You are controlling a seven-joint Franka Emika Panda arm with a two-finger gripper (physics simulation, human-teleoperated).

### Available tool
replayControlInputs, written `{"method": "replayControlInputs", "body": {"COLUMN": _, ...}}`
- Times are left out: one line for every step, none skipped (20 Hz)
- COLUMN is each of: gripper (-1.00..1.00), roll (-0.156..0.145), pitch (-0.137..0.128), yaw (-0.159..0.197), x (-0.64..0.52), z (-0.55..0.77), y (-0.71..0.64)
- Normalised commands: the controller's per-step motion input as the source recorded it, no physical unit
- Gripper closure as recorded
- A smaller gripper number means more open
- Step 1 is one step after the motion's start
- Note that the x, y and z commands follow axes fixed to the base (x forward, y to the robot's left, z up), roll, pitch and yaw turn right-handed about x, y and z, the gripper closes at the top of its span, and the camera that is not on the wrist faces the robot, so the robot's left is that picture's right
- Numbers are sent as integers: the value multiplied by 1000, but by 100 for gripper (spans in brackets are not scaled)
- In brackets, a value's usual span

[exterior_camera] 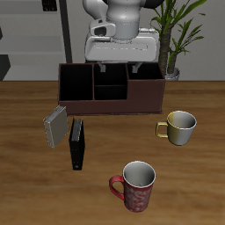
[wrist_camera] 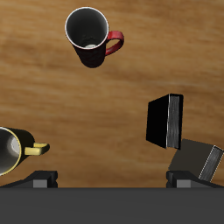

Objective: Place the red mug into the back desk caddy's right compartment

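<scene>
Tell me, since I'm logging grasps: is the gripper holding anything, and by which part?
Nothing is held. The red mug stands free on the table near its front edge, far from the gripper.

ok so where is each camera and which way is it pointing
Exterior view: sits in front of and above the table, facing the robot; shows its white arm and gripper above the back desk caddy.
Wrist view: on the gripper, looking straight down at the table; only dark gripper parts show along one edge.
Shared: the red mug, the cream-gold mug and the black book.
</scene>
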Motion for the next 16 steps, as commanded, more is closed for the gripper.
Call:
{"method": "replayControlInputs", "body": {"gripper": -100, "roll": 0, "pitch": 0, "yaw": 0, "x": -7, "z": -31, "y": 32}}
{"method": "replayControlInputs", "body": {"gripper": -100, "roll": 36, "pitch": -81, "yaw": 10, "x": 654, "z": 419, "y": 390}}
{"method": "replayControlInputs", "body": {"gripper": -100, "roll": 37, "pitch": -19, "yaw": -62, "x": 407, "z": 124, "y": 169}}
{"method": "replayControlInputs", "body": {"gripper": -100, "roll": 102, "pitch": -38, "yaw": 18, "x": 401, "z": 211, "y": 321}}
{"method": "replayControlInputs", "body": {"gripper": -100, "roll": -87, "pitch": -64, "yaw": 1, "x": 281, "z": 167, "y": 68}}
{"method": "replayControlInputs", "body": {"gripper": -100, "roll": 0, "pitch": 0, "yaw": 0, "x": 17, "z": -31, "y": 14}}
{"method": "replayControlInputs", "body": {"gripper": -100, "roll": -53, "pitch": -87, "yaw": -48, "x": 739, "z": 372, "y": 291}}
{"method": "replayControlInputs", "body": {"gripper": -100, "roll": 0, "pitch": 0, "yaw": 0, "x": 0, "z": 0, "y": 0}}
{"method": "replayControlInputs", "body": {"gripper": -100, "roll": 91, "pitch": -2, "yaw": -25, "x": 447, "z": 81, "y": 368}}
{"method": "replayControlInputs", "body": {"gripper": -100, "roll": -43, "pitch": -31, "yaw": -9, "x": 492, "z": 124, "y": 143}}
{"method": "replayControlInputs", "body": {"gripper": -100, "roll": 75, "pitch": -46, "yaw": 32, "x": 402, "z": 104, "y": 352}}
{"method": "replayControlInputs", "body": {"gripper": -100, "roll": -11, "pitch": -73, "yaw": -3, "x": 362, "z": 140, "y": 190}}
{"method": "replayControlInputs", "body": {"gripper": -100, "roll": 79, "pitch": -12, "yaw": 62, "x": 412, "z": 100, "y": 367}}
{"method": "replayControlInputs", "body": {"gripper": -100, "roll": 10, "pitch": -76, "yaw": 40, "x": 402, "z": 104, "y": 163}}
{"method": "replayControlInputs", "body": {"gripper": -100, "roll": 12, "pitch": -2, "yaw": -58, "x": 382, "z": 119, "y": 222}}
{"method": "replayControlInputs", "body": {"gripper": -100, "roll": -50, "pitch": -81, "yaw": -1, "x": 361, "z": 124, "y": 112}}
